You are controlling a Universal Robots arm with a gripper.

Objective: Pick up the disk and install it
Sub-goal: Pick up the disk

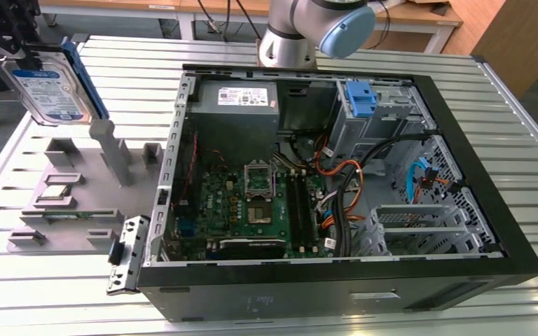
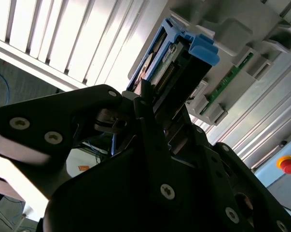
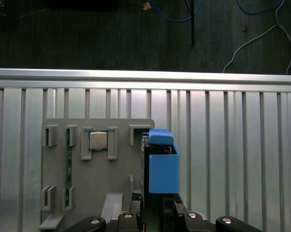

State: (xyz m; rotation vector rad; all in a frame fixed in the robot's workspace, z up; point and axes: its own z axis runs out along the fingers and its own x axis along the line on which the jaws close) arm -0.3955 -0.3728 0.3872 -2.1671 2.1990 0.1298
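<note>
My gripper (image 2: pixel 159 113) is clenched on one disk (image 1: pixel 52 89), a flat rectangular silver drive with a white-and-blue label in a smooth blue plastic carrier, held on edge above one grey moulded fixture (image 1: pixel 64 241) at the exterior view's left. The worktop (image 1: pixel 512 105) is ribbed aluminium slats and carries one open black computer case (image 1: pixel 279 294) beside the fixture. In the first wrist view, the fixture holds one square metal-capped chip (image 3: pixel 98 140) and one green circuit strip (image 3: pixel 67 164).
</note>
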